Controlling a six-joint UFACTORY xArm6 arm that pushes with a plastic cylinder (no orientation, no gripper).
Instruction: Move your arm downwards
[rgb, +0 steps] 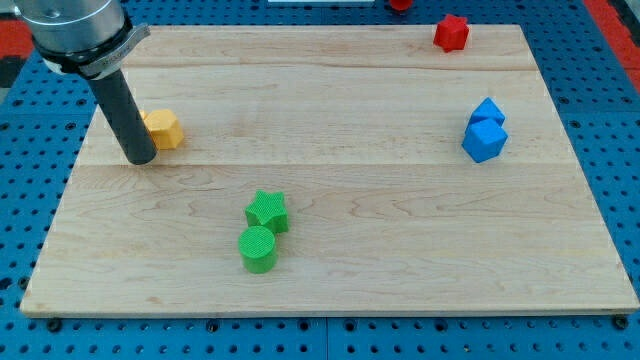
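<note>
My dark rod comes down from the view's top left, and my tip (141, 158) rests on the wooden board (330, 290). It stands just left of a yellow hexagonal block (163, 129) and touches or nearly touches it. A green star block (267, 211) sits near the board's lower middle, with a green cylinder (258, 248) right below it and against it. Two blue blocks are at the view's right: a blue cube (485, 139) and a smaller blue block (489, 109) just above it. A red star-like block (451, 32) lies at the top right edge of the board.
The board lies on a blue perforated table (610, 120). Part of another red object (400, 4) shows at the very top edge of the view, beyond the board. The arm's grey housing (75, 35) fills the top left corner.
</note>
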